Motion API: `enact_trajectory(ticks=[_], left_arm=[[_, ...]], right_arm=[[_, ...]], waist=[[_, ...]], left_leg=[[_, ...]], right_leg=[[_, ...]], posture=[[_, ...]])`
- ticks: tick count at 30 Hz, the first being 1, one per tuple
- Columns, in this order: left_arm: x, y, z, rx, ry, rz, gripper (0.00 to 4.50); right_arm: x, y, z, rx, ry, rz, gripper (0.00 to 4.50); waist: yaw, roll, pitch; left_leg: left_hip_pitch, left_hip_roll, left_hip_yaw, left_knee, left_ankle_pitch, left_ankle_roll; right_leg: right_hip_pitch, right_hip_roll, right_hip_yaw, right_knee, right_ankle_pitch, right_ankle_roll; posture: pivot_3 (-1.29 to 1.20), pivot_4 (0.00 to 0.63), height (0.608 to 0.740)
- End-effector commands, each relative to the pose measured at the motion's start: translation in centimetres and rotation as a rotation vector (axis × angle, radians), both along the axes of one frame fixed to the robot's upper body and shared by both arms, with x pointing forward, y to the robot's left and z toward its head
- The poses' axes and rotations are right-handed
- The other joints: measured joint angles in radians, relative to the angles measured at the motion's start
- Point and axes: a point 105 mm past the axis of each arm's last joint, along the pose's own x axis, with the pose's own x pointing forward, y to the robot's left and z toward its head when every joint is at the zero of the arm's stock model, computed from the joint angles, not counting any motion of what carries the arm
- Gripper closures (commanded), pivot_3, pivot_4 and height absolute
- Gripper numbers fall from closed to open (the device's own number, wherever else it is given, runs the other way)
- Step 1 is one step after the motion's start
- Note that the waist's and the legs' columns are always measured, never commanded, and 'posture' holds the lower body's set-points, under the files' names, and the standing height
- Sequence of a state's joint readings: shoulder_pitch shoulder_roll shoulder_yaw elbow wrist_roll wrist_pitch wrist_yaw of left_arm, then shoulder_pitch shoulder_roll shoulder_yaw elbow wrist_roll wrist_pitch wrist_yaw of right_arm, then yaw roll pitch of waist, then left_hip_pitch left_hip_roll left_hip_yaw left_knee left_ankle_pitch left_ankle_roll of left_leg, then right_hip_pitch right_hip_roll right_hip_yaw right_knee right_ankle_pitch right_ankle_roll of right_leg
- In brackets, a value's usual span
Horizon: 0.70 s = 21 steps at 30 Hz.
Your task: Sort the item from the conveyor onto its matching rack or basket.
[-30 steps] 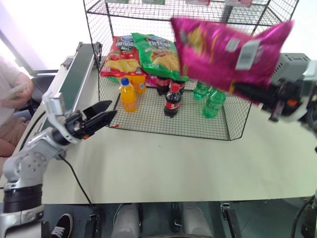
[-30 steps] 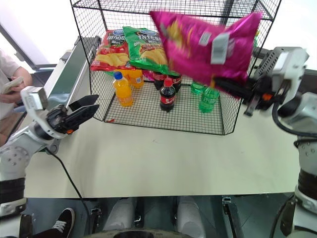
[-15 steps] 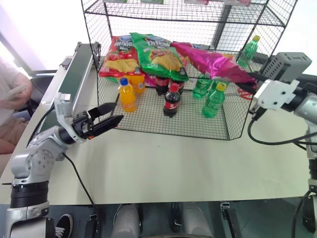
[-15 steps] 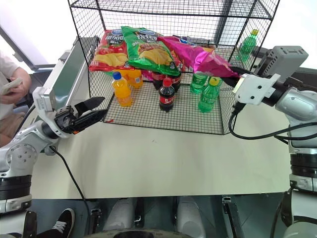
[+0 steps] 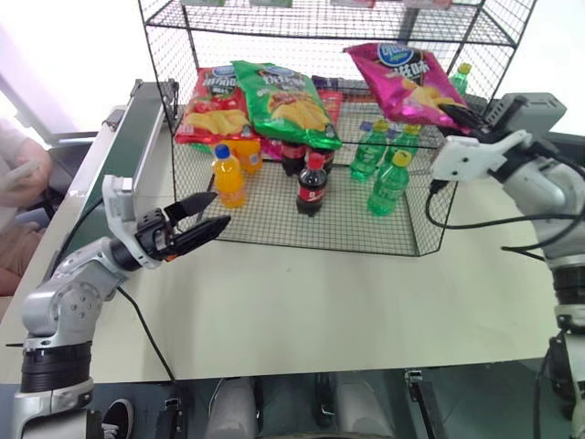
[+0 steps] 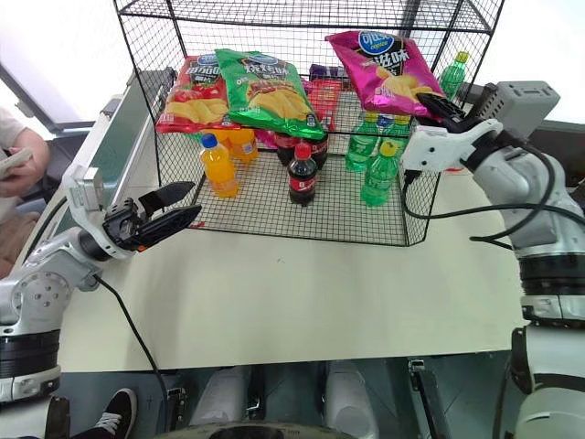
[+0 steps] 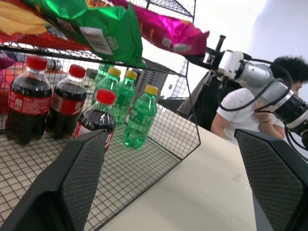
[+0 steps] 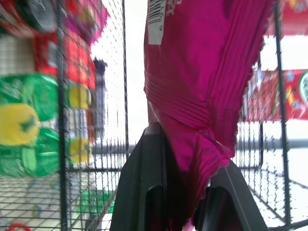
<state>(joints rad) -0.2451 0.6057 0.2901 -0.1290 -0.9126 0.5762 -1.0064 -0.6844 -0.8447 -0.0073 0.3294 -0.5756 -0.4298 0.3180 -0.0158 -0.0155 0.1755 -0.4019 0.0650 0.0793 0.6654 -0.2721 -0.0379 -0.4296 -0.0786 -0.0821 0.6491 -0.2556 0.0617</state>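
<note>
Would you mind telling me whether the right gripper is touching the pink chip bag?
Touching. The right wrist view shows the right gripper with its two black fingers pinched on the crimped edge of the pink chip bag.

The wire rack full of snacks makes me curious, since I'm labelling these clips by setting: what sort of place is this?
Likely a mock shop sorting station: a black wire rack stocked with chip bags and soda bottles, on a table beside a conveyor.

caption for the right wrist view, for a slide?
Right gripper shut on the pink chip bag, holding it inside the black wire rack.
</note>
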Motion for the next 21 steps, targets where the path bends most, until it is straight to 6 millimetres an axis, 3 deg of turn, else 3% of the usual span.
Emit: enact_trajectory(ticks=[1, 7, 10, 13, 16, 21], left_arm=[[-0.5, 0.0, 0.9, 0.023, -0.064, 0.010, 0.00], [-0.7, 0.2, 0.8, 0.026, -0.066, 0.018, 0.00], [-0.8, 0.3, 0.7, 0.023, -0.065, 0.026, 0.00], [-0.9, 0.4, 0.4, 0.028, -0.059, 0.030, 0.00], [-0.9, 0.5, 0.2, 0.022, -0.052, 0.035, 0.00], [-0.9, 0.3, -0.2, 0.018, -0.043, 0.026, 0.00]], right_arm=[[0.9, 1.0, 1.3, 0.028, -0.046, -0.017, 4.39], [1.6, 1.3, 1.3, 0.123, 0.006, -0.017, 4.39], [1.6, 0.9, 0.9, 0.158, 0.056, -0.019, 3.03], [1.0, 1.7, 1.1, 0.238, 0.099, 0.063, 1.60], [0.4, 1.6, 2.3, 0.447, 0.193, 0.146, 0.12], [-0.5, 1.2, 4.4, 0.621, 0.295, 0.244, 0.04]], waist=[[-0.002, 0.000, 0.000], [0.003, 0.000, 0.000], [0.003, 0.000, 0.000], [0.002, 0.000, 0.000], [0.000, 0.000, 0.000], [0.003, 0.000, 0.000]], left_leg=[[0.000, 0.000, 0.000, 0.000, 0.000, 0.000], [-0.001, 0.000, 0.000, 0.000, 0.000, 0.000], [-0.001, 0.000, 0.000, 0.000, -0.001, 0.002], [-0.001, 0.000, 0.000, 0.000, -0.001, 0.002], [0.000, 0.000, 0.000, 0.000, -0.001, 0.002], [0.000, 0.000, 0.000, 0.000, -0.001, 0.003]], right_leg=[[0.000, 0.000, 0.000, 0.000, 0.000, 0.000], [0.000, -0.001, 0.000, 0.000, 0.000, 0.000], [0.000, -0.001, 0.000, 0.000, 0.000, 0.000], [0.000, -0.001, 0.000, 0.000, 0.000, 0.000], [0.000, -0.001, 0.000, 0.000, 0.000, 0.000], [0.000, -0.001, 0.000, 0.000, 0.000, 0.000]], posture=[[0.00, 0.150, 0.740], [0.00, 0.150, 0.740], [0.00, 0.150, 0.740], [0.00, 0.150, 0.740], [0.00, 0.150, 0.740], [0.00, 0.150, 0.740]])
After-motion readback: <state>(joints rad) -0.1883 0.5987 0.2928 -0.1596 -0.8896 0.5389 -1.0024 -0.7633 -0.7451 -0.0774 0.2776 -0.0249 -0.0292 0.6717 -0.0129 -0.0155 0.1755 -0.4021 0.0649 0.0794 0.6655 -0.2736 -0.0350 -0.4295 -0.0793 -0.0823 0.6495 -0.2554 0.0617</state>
